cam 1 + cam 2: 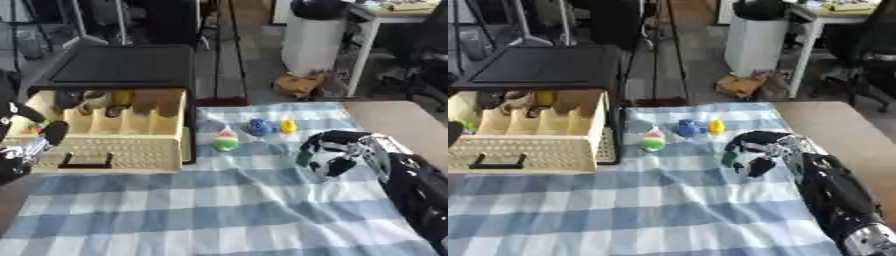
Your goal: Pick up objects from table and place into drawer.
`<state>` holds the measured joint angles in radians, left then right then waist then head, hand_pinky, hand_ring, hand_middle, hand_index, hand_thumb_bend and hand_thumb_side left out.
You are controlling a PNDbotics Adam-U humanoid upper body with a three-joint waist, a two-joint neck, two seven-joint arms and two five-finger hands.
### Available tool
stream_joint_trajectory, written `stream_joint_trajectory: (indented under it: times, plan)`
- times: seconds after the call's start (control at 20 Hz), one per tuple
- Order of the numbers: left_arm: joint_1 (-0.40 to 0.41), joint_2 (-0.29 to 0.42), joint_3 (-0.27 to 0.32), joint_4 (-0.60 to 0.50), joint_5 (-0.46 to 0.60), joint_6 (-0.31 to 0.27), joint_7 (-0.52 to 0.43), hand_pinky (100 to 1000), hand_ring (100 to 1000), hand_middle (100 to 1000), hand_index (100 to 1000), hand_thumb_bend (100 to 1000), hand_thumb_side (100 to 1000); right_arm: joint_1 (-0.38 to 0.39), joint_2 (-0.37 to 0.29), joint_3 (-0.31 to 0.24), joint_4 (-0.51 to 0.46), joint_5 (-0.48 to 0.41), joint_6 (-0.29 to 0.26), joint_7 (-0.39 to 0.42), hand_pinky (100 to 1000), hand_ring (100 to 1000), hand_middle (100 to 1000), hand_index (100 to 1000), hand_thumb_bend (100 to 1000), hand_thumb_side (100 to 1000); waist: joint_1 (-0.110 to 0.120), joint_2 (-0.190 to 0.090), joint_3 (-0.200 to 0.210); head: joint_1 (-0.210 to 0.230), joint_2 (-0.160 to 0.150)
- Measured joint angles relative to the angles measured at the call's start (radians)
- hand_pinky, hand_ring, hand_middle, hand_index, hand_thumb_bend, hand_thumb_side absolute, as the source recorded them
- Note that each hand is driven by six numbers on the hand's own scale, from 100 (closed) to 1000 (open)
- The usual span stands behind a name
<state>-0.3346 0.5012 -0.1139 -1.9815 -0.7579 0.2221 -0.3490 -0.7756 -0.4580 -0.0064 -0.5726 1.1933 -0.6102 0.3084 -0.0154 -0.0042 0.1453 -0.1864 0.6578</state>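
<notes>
The blue-and-white checked cloth [219,210] covers the tabletop. On it rests the black right hand [750,152], fingers open, holding nothing. Just left lie a small green-and-white object [225,140], a blue one [259,126] and a yellow one [288,126]. The open cream plastic drawer [114,150] sits beside the left hand [22,150], whose fingers I cannot tell.

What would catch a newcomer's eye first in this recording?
Probably the open cream drawer pulled out at the left, with a few things already in its compartments. Next, three small toys on the checked cloth: a green and white one, a blue one and a yellow one. The right robot hand hovers just right of them, fingers open.
</notes>
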Motion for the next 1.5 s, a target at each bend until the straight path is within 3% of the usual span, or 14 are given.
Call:
stream_joint_trajectory:
  times: [0.7,1.25,1.5]
  plan:
    - [0.002,0.000,0.000,0.000,-0.004,-0.002,-0.001,235,100,105,689,488,1000,-0.008,0.013,0.000,0.036,0.072,-0.007,-0.049,744,771,836,908,100,339,0.002,0.005,0.008,-0.001,0.000]
    - [0.005,0.000,0.000,0.000,-0.009,-0.002,-0.002,237,100,106,689,487,1000,-0.007,0.013,-0.006,0.050,0.075,0.001,-0.057,589,581,798,879,100,246,0.002,0.009,0.011,-0.001,0.000]
    - [0.006,0.000,0.000,0.000,-0.009,-0.004,-0.003,238,100,107,690,484,1000,-0.007,0.013,-0.006,0.055,0.075,0.009,-0.060,516,499,737,839,100,197,0.002,0.009,0.011,-0.001,0.000]
